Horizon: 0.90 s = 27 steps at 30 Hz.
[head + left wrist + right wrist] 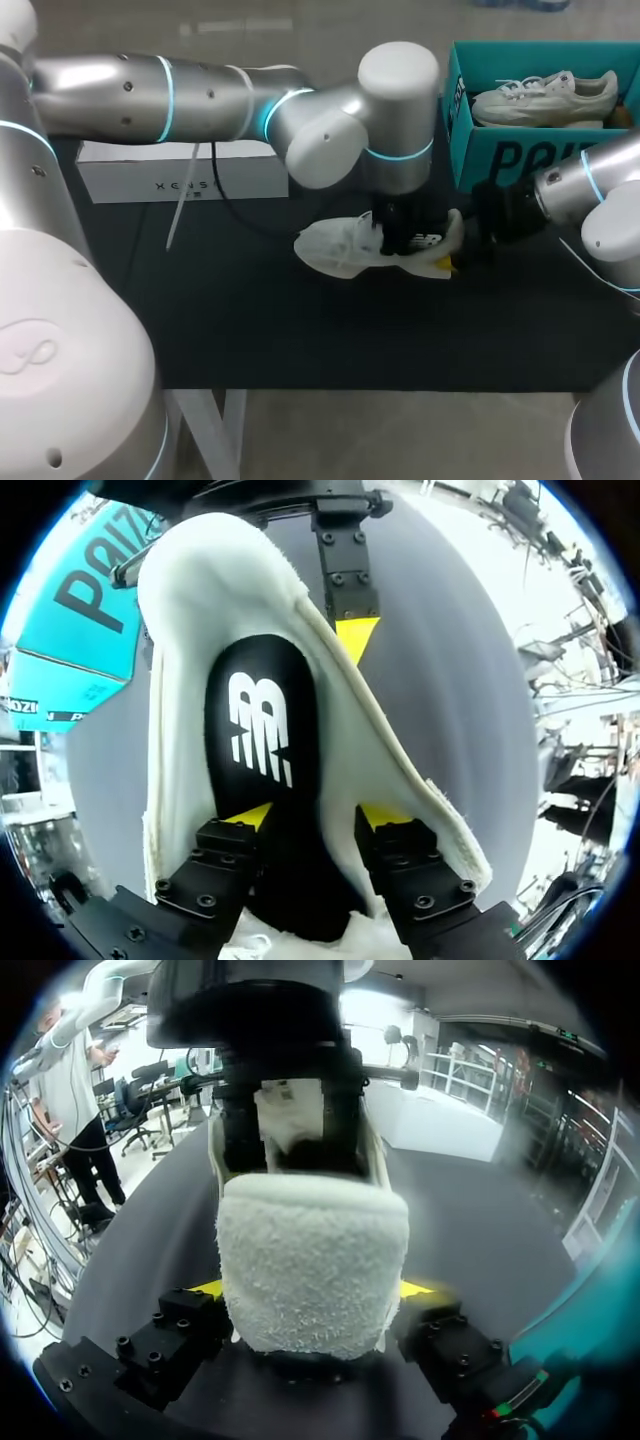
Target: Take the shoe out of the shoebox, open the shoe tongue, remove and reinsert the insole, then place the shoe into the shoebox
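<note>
Shoe [340, 248], white, is clamped at the heel btwn my right fingers [455, 247]. In the right wrist view a yellow tip [207, 1288] presses on each side of the fuzzy heel, w/ the fingers set fairly wide. My left fingers [400, 242] come straight down into the shoe's mouth. Their yellow tips [250, 815] sit over the black insole [262, 720] and against the white lining, but I can't tell whether they pinch anything.

Insole lies inside the shoe, its heel end w/ a white logo pointing twd the right fingers. Seen from the left wrist, one right fingertip [355, 640] touches the outside of the heel wall.

Shoe rests on the black worktop [300, 330], roughly mid-worktop, toe twd my left and heel twd my right, outside the shoebox [475, 150]. That box is teal, stands at the far right corner just behind my right arm [610, 175], and is open on top w/ a 2nd white shoe [545, 97] lying in it.

Left arm [200, 100] crosses in from the left above a long white box [180, 172] at the far left of the worktop. A thin white strap [180, 210] slants down across that box's front.
</note>
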Tool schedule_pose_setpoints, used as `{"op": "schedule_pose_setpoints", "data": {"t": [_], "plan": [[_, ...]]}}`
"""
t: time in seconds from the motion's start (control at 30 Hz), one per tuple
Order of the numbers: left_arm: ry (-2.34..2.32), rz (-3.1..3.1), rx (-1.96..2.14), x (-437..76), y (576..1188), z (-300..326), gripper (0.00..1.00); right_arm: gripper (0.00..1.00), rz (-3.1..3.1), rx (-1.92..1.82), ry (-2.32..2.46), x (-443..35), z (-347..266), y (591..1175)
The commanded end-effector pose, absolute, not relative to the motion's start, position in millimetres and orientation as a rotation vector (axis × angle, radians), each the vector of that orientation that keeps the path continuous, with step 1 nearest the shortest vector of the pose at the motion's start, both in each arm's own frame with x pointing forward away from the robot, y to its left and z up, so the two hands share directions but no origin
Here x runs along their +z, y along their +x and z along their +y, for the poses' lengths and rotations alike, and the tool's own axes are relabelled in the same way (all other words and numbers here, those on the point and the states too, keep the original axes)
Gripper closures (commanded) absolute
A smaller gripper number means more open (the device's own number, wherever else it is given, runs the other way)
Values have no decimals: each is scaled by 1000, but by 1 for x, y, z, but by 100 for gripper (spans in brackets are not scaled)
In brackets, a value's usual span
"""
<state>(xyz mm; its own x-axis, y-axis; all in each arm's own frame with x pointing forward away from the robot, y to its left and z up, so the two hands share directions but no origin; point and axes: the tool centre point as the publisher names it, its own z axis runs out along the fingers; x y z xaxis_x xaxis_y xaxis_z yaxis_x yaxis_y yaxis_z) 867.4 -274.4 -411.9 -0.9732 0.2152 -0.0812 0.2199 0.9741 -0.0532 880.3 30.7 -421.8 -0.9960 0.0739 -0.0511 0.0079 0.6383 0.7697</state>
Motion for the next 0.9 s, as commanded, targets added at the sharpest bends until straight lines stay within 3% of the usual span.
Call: {"op": "schedule_pose_setpoints", "data": {"t": [0.03, 0.13, 0.23, 0.4, 0.57, 0.9], "plan": [[349, 3002, -72, -412, 856, -270, 37, 100, 2772, 1299, 73, -422, 30, 882], [347, 2990, -49, -418, 857, -267, 36, 100, 2772, 1299, 73, -422, 30, 882], [321, 2985, -37, -423, 864, -263, 50, 100, 2772, 1299, 73, -422, 30, 882], [297, 3006, -30, -434, 875, -260, 63, 100, 2772, 1299, 73, -422, 30, 882], [283, 3023, -28, -442, 880, -258, 100, 100, 2772, 1299, 73, -422, 30, 882], [139, 3015, -33, -406, 871, -245, 100, 100, 2772, 1299, 73, -422, 30, 882]]}}
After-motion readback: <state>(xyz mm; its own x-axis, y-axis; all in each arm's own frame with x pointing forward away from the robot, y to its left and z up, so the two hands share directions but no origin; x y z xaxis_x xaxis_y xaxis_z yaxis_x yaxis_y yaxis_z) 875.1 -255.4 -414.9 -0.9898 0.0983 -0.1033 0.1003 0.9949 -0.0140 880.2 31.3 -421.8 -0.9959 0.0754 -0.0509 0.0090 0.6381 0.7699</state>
